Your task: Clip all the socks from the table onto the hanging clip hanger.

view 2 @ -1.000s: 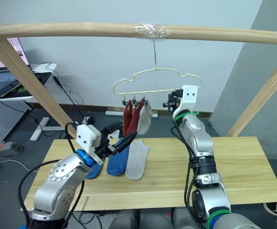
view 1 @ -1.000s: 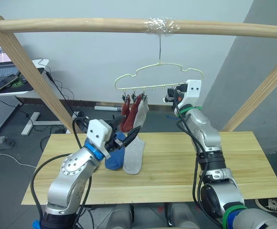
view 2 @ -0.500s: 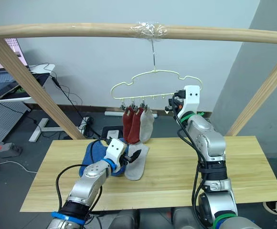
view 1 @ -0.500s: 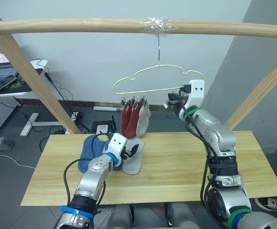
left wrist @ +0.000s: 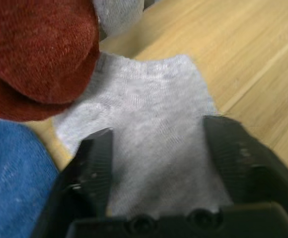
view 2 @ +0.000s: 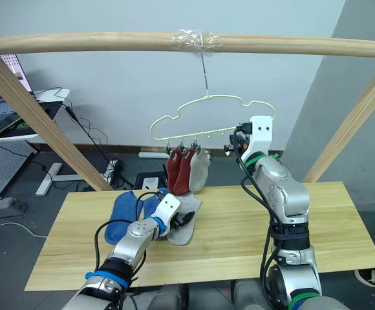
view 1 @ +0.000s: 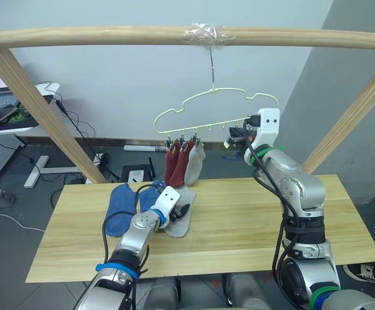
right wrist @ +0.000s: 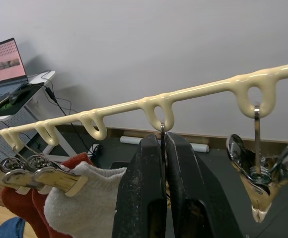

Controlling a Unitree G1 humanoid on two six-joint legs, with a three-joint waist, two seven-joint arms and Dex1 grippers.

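Socks: you have two rust red socks [view 1: 173, 165] and one light grey sock [view 1: 194, 163] hanging from the pale clip hanger [view 1: 214, 113]. A second grey sock [left wrist: 149, 144] lies flat on the worktop [view 1: 252, 219] beside two blue socks [view 1: 121, 203]. Your left pincer [left wrist: 159, 163] straddles it, fingers apart. Your right pincer [right wrist: 162, 163] is pinched on a hanger clip [right wrist: 162, 136].

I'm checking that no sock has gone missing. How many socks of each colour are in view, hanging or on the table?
Rust red socks: 2, both hanging
Light grey socks: 2, one hanging, one on the table
Blue socks: 2, both on the table
Total: 6
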